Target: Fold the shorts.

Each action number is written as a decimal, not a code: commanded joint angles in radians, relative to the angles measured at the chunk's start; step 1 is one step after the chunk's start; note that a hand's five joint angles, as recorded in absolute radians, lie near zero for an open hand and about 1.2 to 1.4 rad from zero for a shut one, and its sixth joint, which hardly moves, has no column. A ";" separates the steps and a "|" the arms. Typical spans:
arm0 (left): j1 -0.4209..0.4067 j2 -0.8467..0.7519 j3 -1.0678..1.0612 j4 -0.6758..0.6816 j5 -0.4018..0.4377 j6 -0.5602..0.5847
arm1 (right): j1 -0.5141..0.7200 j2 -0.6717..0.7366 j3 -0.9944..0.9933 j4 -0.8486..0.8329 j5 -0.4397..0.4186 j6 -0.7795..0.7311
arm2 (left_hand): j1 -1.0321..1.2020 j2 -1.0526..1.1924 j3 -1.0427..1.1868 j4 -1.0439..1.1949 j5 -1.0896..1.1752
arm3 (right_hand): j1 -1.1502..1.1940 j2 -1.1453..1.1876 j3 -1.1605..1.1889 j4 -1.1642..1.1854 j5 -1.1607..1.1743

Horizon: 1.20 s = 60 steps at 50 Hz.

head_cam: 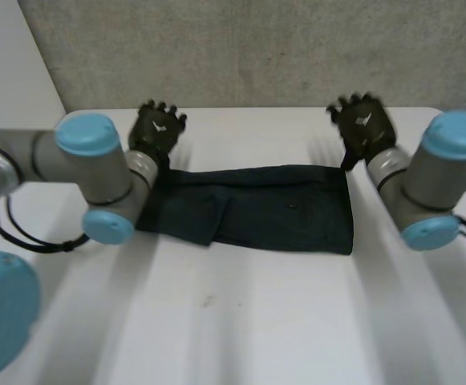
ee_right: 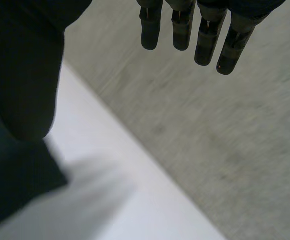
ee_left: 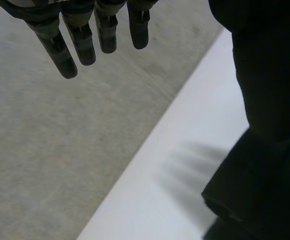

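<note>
The dark shorts (head_cam: pixel 273 208) lie flat as a long band across the middle of the white surface (head_cam: pixel 241 321), one end beside each arm, with a looser overlapping layer at the left end (head_cam: pixel 186 215). The left hand (head_cam: pixel 157 128) and the right hand (head_cam: pixel 363 124) hover above the far edge of the band, one over each end. In each wrist view the fingers (ee_left: pixel 85 42) (ee_right: pixel 204 37) are straight and slightly spread, the thumb held apart, and nothing is in either hand. The band looks ready for a crosswise fold, one end laid over the other. To do that well, the working hand should come down on an end corner and pinch all the layers together, since the overlapping layer on the left could slide or open if only the top sheet is taken. The other hand would best press its end flat as an anchor. Nothing else lies on the surface, and the grey backdrop (head_cam: pixel 257 48) stands well behind. The main hindrance is the left forearm (head_cam: pixel 96 172) raised close by the band's left end.
</note>
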 commanded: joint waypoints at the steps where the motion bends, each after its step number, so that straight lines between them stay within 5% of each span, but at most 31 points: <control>1: 0.046 0.280 -0.303 -0.010 0.005 -0.168 | -0.008 -0.305 0.206 0.118 -0.044 0.228 | 0.054 0.050 0.040 0.047 0.030 | -0.027 -0.044 -0.037 -0.056 -0.060; 8: 0.084 0.389 -0.582 -0.023 0.078 -0.330 | -0.035 -0.336 0.352 0.368 -0.175 0.273 | 0.274 0.269 0.260 0.267 0.250 | -0.027 -0.044 -0.037 -0.056 -0.060; 16: 0.120 0.328 -0.628 -0.021 0.207 -0.327 | -0.067 -0.308 0.444 0.367 -0.197 0.265 | 0.392 0.387 0.378 0.384 0.368 | 0.074 0.057 0.064 0.045 0.041; 22: 0.123 0.233 -0.563 -0.017 0.200 -0.288 | -0.078 -0.250 0.471 0.281 -0.196 0.258 | 0.506 0.502 0.492 0.499 0.482 | 0.247 0.230 0.237 0.218 0.214; 31: 0.177 0.174 -0.501 -0.020 0.099 -0.185 | -0.083 -0.150 0.448 0.224 -0.194 0.250 | 1.193 1.188 1.179 1.185 1.169 | 0.314 0.298 0.305 0.286 0.282; 41: 0.172 0.182 -0.524 -0.020 0.060 -0.126 | -0.072 -0.138 0.421 0.209 -0.194 0.249 | 1.109 1.104 1.095 1.101 1.085 | 0.362 0.345 0.352 0.333 0.329; 46: 0.167 0.211 -0.562 -0.018 0.063 -0.126 | -0.070 -0.127 0.420 0.167 -0.192 0.250 | 0.410 0.405 0.396 0.403 0.386 | 0.493 0.477 0.484 0.465 0.461; 60: 0.150 0.384 -0.622 -0.014 0.054 -0.130 | -0.043 -0.130 0.414 0.174 -0.189 0.270 | 0.283 0.279 0.270 0.276 0.259 | 0.473 0.456 0.463 0.444 0.440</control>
